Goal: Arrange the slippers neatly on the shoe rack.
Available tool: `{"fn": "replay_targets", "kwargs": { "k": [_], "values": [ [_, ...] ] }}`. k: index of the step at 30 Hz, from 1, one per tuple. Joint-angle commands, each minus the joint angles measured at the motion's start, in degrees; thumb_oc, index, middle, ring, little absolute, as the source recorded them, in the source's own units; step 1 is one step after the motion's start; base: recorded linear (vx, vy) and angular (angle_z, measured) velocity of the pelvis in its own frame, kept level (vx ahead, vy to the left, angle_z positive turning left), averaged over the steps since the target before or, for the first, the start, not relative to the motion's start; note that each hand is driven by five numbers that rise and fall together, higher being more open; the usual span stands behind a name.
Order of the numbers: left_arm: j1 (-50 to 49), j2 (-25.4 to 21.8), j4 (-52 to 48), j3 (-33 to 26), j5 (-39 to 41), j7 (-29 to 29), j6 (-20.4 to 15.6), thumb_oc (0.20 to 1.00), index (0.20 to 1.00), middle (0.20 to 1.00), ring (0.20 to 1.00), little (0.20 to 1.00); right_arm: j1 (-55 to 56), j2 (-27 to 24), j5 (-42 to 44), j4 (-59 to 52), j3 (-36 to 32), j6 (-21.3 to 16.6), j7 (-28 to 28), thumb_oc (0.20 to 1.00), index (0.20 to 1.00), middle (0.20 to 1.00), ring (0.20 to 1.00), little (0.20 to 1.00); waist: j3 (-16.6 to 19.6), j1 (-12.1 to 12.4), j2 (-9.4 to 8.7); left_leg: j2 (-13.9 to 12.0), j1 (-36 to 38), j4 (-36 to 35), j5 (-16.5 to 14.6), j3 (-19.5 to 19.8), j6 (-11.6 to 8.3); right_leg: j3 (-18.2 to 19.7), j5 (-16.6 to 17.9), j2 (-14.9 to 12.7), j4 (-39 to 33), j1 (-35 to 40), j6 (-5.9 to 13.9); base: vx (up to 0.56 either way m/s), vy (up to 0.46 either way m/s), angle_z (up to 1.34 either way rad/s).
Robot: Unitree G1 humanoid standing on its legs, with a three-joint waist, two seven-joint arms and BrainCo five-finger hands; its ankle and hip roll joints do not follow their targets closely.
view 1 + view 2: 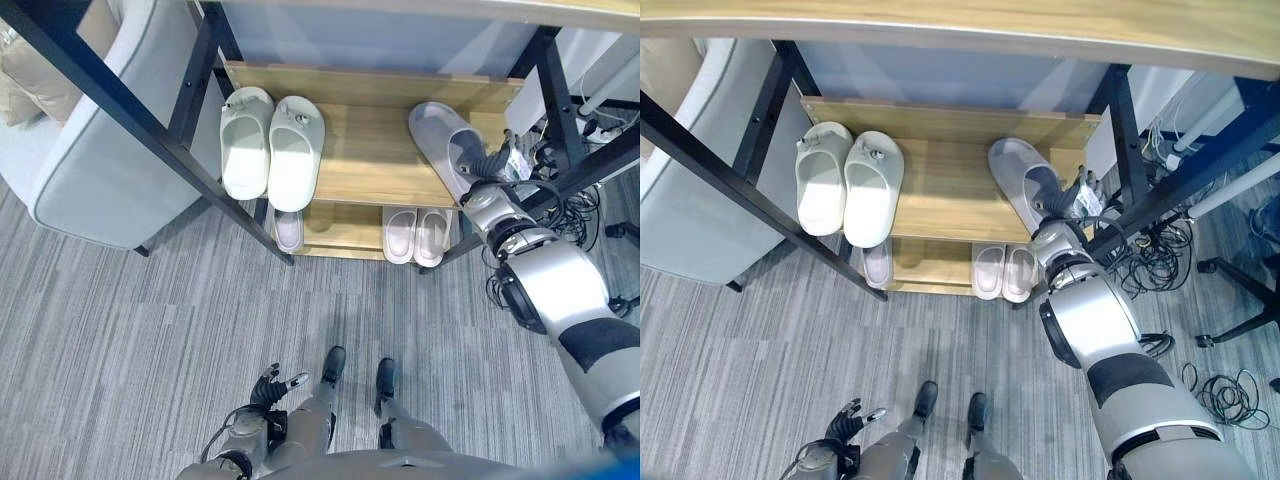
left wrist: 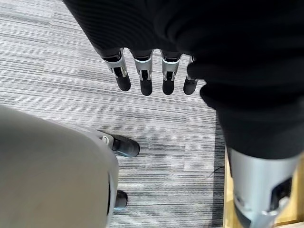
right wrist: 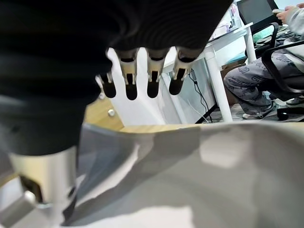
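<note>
Fingers point(image 3: 151, 78) of right hand point(image 1: 1072, 200) straight over grey slipper point(image 1: 1018, 175) near shelf's point(image 1: 940, 200) right edge; left hand point(image 2: 147, 71) relaxed.

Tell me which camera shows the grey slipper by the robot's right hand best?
The left eye view: the grey slipper lies angled on the upper shelf. The right eye view shows likewise; the right wrist view sees a close grey surface.

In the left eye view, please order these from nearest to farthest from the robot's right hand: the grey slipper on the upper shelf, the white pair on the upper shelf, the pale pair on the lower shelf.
1. The grey slipper, on the upper shelf's right side, at the right hand itself.
2. The pale pair, on the lower shelf, just below.
3. The white pair, on the upper shelf's left side.
</note>
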State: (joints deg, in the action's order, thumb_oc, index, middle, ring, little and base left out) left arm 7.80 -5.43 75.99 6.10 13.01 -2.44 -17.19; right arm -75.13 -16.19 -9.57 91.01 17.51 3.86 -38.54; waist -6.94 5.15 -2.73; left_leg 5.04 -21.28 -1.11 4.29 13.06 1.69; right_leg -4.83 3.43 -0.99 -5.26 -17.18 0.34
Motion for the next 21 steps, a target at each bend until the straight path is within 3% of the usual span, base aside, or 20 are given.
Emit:
{"fn": "replay_targets", "kwargs": {
  "k": [1, 10, 11, 12, 13, 15, 21],
  "values": [
    [-0.96, 5.14, 2.66, -0.13, 1.30, 0.13, -0.48, 1.000, 1.000, 1.000, 1.000, 1.000, -7.38, -2.57, 0.45, 1.06, 1.12, -0.17, -1.83, 1.000, 1.000, 1.000, 1.000, 1.000, -1.54, -0.26, -1.25, 0.27, 1.65, -0.29, -0.46, 2.03, 0.30, 1.71, 0.15, -3.68, 0.71, 2.96, 4.78, 0.00, 0.011, 0.03],
    [-0.76, 5.58, 1.08, 0.53, 2.03, 0.20, -1.06, 1.000, 1.000, 1.000, 1.000, 1.000, -9.18, -3.48, 0.87, -1.08, 1.53, 0.99, -0.37, 1.000, 1.000, 1.000, 1.000, 1.000, -2.30, -0.29, -0.90, 0.06, 0.62, -2.33, 1.00, 2.06, -0.41, 0.90, 0.32, -3.84, 0.27, 1.70, 5.07, 0.00, 0.003, 0.02],
    [-0.66, 5.64, 0.93, 0.60, 2.03, 0.15, -1.08, 1.000, 1.000, 1.000, 1.000, 1.000, -9.42, -3.46, 0.82, -0.82, 1.75, 1.35, 0.09, 0.928, 0.928, 0.928, 0.928, 0.928, -2.38, -0.28, -0.81, 0.09, 0.52, -2.43, 1.07, 2.11, -0.48, 0.76, 0.26, -3.82, 0.26, 1.67, 5.07, 0.00, 0.000, 0.00],
    [-0.62, 5.71, 0.77, 0.65, 2.14, 0.07, -1.11, 1.000, 1.000, 1.000, 1.000, 1.000, -9.64, -3.52, 0.81, -0.62, 1.99, 1.63, 0.52, 0.558, 0.558, 0.558, 0.558, 0.558, -2.46, -0.30, -0.75, 0.12, 0.40, -2.44, 1.22, 2.16, -0.57, 0.59, 0.23, -3.84, 0.26, 1.65, 5.12, 0.00, 0.000, 0.00],
    [-0.47, 5.78, 0.58, 0.86, 2.26, -0.06, -1.23, 1.000, 1.000, 1.000, 1.000, 1.000, -9.86, -3.57, 0.97, 0.01, 2.31, 1.85, 1.47, 0.391, 0.391, 0.391, 0.391, 0.391, -2.57, -0.25, -0.66, 0.19, 0.35, -2.64, 1.34, 2.38, -0.65, 0.39, 0.15, -3.82, 0.26, 1.60, 5.12, 0.00, 0.009, 0.04],
    [-0.39, 5.88, 0.64, 0.94, 2.70, -0.20, -1.55, 1.000, 1.000, 1.000, 1.000, 1.000, -10.08, -3.44, 0.59, 0.97, 3.18, 1.93, 2.13, 0.200, 0.200, 0.200, 0.200, 0.200, -2.59, -0.28, -0.64, 0.23, 0.32, -2.80, 1.43, 2.49, -0.66, 0.28, 0.13, -3.85, 0.26, 1.52, 5.08, 0.00, 0.007, 0.07],
    [-0.26, 6.20, 0.83, 1.11, 3.50, -0.08, -2.11, 1.000, 1.000, 1.000, 1.000, 1.000, -9.47, -2.44, -1.37, -0.81, 4.59, 0.19, -0.95, 0.200, 0.200, 0.200, 0.200, 0.200, -2.97, -0.36, -0.68, 0.05, 0.63, -2.87, 1.32, 2.45, -0.65, 0.35, 0.11, -3.82, 0.26, 1.48, 5.09, 0.00, 0.009, 0.07]
  ]
}}
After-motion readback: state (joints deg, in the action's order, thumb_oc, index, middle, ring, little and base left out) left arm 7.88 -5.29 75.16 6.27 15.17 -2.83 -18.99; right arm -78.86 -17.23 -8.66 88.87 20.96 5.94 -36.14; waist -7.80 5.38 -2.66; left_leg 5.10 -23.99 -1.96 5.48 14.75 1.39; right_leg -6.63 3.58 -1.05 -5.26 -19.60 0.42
